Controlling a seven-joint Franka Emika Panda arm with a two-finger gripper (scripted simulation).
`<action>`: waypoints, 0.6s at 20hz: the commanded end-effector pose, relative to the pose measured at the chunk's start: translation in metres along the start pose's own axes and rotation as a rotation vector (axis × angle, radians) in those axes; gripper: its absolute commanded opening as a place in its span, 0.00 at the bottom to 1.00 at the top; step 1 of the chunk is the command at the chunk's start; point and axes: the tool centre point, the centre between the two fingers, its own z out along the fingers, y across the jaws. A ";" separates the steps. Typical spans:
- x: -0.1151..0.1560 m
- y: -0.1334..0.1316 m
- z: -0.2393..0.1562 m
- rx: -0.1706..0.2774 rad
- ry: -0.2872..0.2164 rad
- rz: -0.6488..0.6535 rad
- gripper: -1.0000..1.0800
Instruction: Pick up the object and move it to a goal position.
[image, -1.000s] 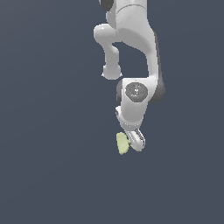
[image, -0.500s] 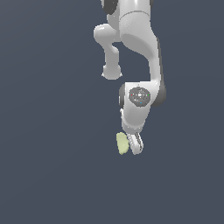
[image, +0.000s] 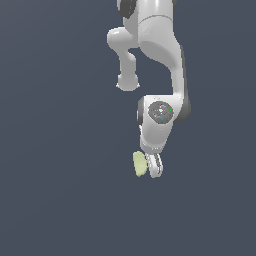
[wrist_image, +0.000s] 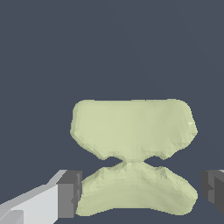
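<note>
The object (wrist_image: 131, 131) is a pale yellow-green matte piece of two lobes joined at a narrow waist, lying on the dark floor. In the wrist view one lobe lies between my fingers: one dark pad (wrist_image: 70, 194) is at its edge and the other pad (wrist_image: 214, 188) stands a little apart from it. My gripper (wrist_image: 142, 192) is open around that lobe. In the exterior view the object (image: 139, 164) shows just to the exterior view's left of my gripper (image: 154, 169), which is down at floor level and hides part of it.
The white arm (image: 160, 60) rises above the gripper toward the top of the exterior view. Around it is plain dark grey floor (image: 60, 200) with nothing else in sight.
My gripper has come down and shifted slightly toward the exterior view's left, closing in beside the object. The object has stayed where it was.
</note>
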 end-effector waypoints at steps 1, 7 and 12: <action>0.000 0.000 0.000 0.000 0.000 0.000 0.96; 0.000 0.000 0.020 0.000 0.000 0.002 0.96; 0.000 0.001 0.045 0.000 0.000 0.005 0.96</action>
